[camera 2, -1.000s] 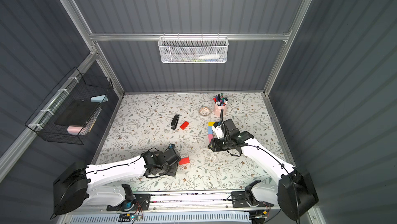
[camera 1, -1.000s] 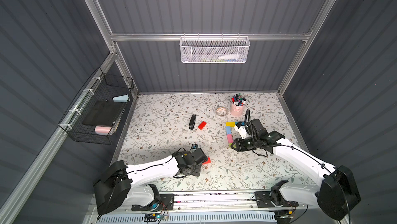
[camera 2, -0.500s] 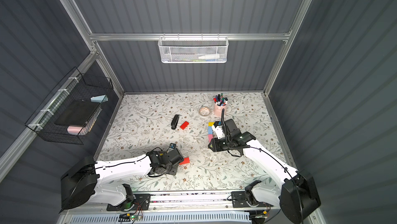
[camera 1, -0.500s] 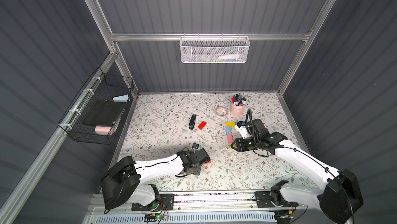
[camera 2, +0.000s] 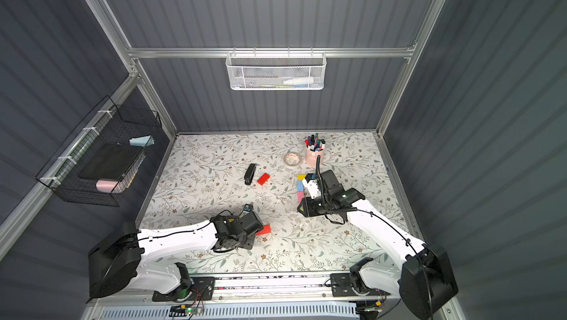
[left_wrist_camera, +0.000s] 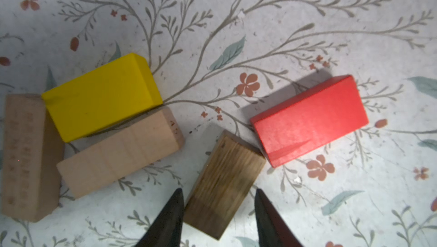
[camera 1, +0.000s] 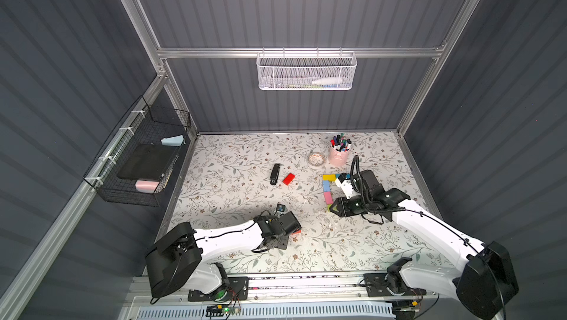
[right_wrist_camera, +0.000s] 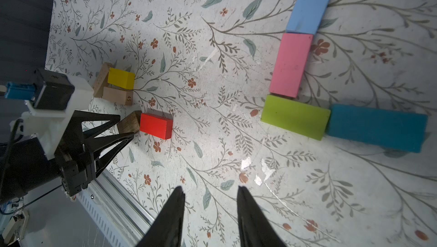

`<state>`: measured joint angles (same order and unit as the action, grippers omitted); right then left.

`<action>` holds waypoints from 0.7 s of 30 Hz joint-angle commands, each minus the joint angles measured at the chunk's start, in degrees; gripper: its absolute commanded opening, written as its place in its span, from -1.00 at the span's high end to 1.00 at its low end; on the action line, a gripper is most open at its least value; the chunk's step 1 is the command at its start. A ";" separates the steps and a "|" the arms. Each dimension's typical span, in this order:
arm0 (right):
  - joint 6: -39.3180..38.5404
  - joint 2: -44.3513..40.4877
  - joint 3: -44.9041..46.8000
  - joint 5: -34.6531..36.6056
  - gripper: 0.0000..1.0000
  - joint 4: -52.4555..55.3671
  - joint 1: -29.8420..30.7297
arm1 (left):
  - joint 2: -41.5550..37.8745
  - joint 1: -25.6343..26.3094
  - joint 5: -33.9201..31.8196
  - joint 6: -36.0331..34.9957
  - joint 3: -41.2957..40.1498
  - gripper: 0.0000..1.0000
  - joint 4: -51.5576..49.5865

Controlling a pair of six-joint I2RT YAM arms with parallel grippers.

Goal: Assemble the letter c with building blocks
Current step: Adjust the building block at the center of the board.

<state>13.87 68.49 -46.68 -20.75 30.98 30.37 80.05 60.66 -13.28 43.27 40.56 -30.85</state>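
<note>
In the left wrist view a dark wooden block (left_wrist_camera: 222, 184) lies on the floral table between the fingers of my left gripper (left_wrist_camera: 218, 195). The gripper is open: one finger touches the block's side, the other stands a little off it. Beside it lie a red block (left_wrist_camera: 309, 120), a yellow block (left_wrist_camera: 101, 96) and two pale wooden blocks (left_wrist_camera: 120, 151). My right gripper (right_wrist_camera: 210, 189) hangs open and empty over bare table. Near it stand joined blocks: light blue (right_wrist_camera: 309, 4), pink (right_wrist_camera: 290, 64), lime green (right_wrist_camera: 295, 119) and teal (right_wrist_camera: 377, 127). Another red block (camera 1: 288, 178) lies apart.
A black stapler (camera 1: 275, 174) lies next to the far red block. A pink pen cup (camera 1: 339, 156) and a small round dish (camera 1: 316, 159) stand at the back. A wire basket (camera 1: 144, 162) hangs on the left wall, and a white mesh basket (camera 1: 306, 71) on the back wall.
My left gripper's jaws have narrowed around the dark wooden block, and the left arm has shifted slightly. The right arm has not moved.
</note>
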 commanded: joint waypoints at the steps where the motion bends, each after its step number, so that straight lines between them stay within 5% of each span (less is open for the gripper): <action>1: -0.77 -0.07 -0.09 -0.25 0.21 1.21 0.19 | 0.78 0.24 -0.08 -0.47 -0.01 0.13 0.00; 9: -0.86 -0.47 -0.08 -0.07 0.21 1.45 0.23 | -3.28 0.16 -2.11 5.10 0.75 -0.06 -4.00; 13: -0.78 -0.53 -0.06 -0.15 0.21 1.46 0.21 | -8.33 -0.27 -6.11 11.13 1.21 -0.34 -8.49; 21: -0.60 -1.06 0.18 -0.37 0.19 1.46 0.26 | -10.38 -9.73 -2.19 9.73 -0.07 -0.60 -8.20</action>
<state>13.89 68.42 -46.68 -20.75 31.40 30.37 69.91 53.39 -16.56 53.15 40.58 -37.69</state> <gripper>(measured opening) 0.402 0.795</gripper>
